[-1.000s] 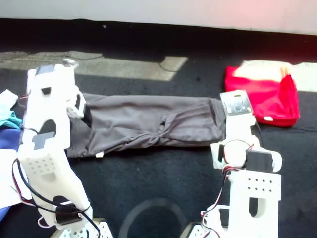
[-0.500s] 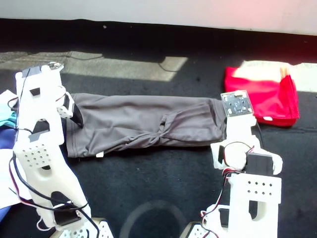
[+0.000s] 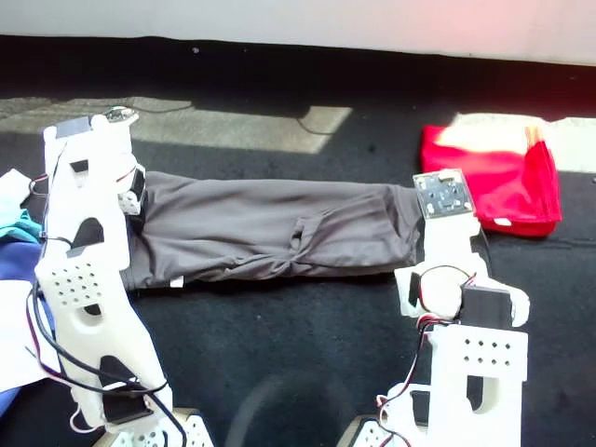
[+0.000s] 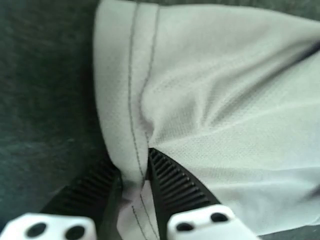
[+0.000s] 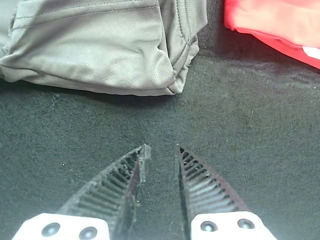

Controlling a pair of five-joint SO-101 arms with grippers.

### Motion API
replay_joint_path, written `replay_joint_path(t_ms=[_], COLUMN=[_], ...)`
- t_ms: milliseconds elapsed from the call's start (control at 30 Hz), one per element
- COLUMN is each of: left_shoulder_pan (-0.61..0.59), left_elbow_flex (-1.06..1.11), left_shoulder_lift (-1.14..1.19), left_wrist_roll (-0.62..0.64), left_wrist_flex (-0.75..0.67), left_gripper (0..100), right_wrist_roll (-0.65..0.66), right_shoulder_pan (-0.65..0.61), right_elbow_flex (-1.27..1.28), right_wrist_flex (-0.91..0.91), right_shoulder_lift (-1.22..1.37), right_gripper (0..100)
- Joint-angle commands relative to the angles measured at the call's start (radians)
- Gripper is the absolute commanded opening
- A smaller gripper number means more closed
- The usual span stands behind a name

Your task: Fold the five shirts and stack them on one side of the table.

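Between the jaws of the left gripper [image 4: 145, 155]: a thin pleat of the grey shirt [image 4: 220, 95], pinched shut right at the double-stitched hem, cloth fanning out beyond the tips. At the right gripper [image 5: 160, 150]: jaws a narrow gap apart, nothing in them, bare dark table [image 5: 250, 125] beneath, the shirt's rolled far corner just ahead of the tips and not touching. Farther ahead and off to one side, a folded red shirt [image 5: 280, 25], well apart from the grey one.

Likely trouble: held at one end only. With a pull from the left jaws, apt to drag along whole instead of spreading, and to tighten the twisted bunch at mid-length. Shallow bite too; could slip off the hem. From the right jaws, risk of catching only the top layer of that rolled corner.

Lying flat as a long band, long axis running straight from one pair of jaws to the other, stitched hem end at the left jaws. Collar end impossible to tell.
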Motion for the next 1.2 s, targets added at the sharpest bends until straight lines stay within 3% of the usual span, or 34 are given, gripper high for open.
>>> replay_joint_path(t_ms=[0, 233, 467, 600, 833, 1033, 1167], left_shoulder_pan=[-0.120, -0.117, 0.021, 0.125, 0.433, 0.782, 0.944], left_elbow_flex=[-0.071, -0.200, -0.254, -0.120, 0.087, 0.031, -0.044], left_shoulder_lift=[-0.001, -0.002, -0.039, -0.183, -0.499, -0.579, -0.564], left_wrist_roll=[-0.046, -0.074, -0.009, -0.005, 0.114, 0.224, 0.256], left_wrist_flex=[0.011, 0.163, 0.259, 0.259, 0.258, 0.253, 0.218], left_gripper=[1, 1, 1, 1, 1, 1, 1], right_wrist_roll=[0.005, 0.005, -0.074, -0.103, -0.037, -0.011, -0.009], right_shoulder_pan=[-0.002, -0.051, -0.061, -0.016, 0.278, 0.460, 0.529], right_elbow_flex=[-0.004, 0.001, -0.002, 0.002, 0.002, 0.004, 0.004], right_wrist_flex=[-0.001, -0.002, -0.008, -0.012, -0.090, -0.087, -0.081], right_shoulder_lift=[-0.018, -0.018, -0.018, -0.018, -0.015, -0.010, -0.016], right_gripper=[9.1, 9.1, 9.1, 9.1, 9.1, 9.1, 9.1])
